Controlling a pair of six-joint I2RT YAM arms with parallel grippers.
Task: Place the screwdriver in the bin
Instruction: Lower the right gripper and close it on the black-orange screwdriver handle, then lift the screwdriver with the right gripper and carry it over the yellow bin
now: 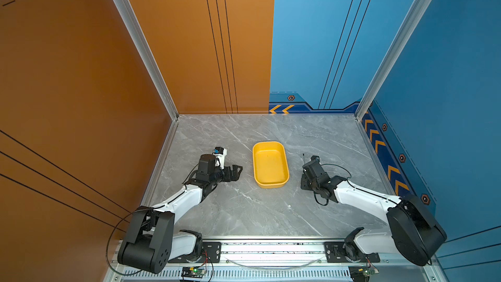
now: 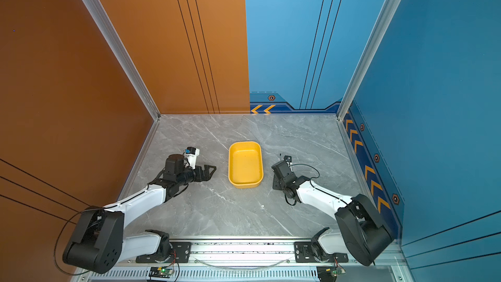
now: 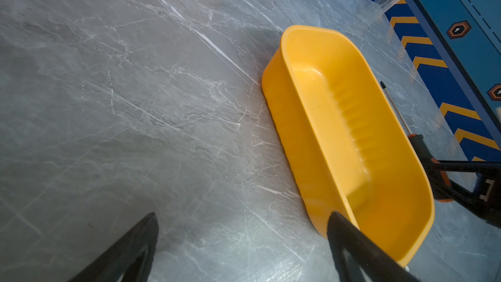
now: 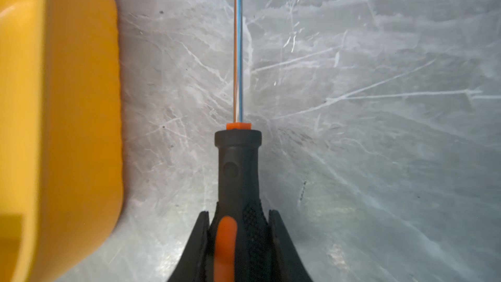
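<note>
The screwdriver (image 4: pixel 238 164) lies on the table just beside the bin (image 4: pixel 54 104), your right gripper (image 4: pixel 238 229) clamped on its textured black-and-orange handle. It looks light and stiff; keep hold there, since the slim shaft would likely slip. Your left gripper (image 3: pixel 241 229) hangs spread wide, holding nothing.

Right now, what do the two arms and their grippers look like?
Both arms have white link shells with black joint housings. The left gripper and right gripper are black, with flat fingers that taper to narrow tips. A thin black cable loops beside each arm, and a small white and black camera block with a blue patch sits on the left wrist.
</note>
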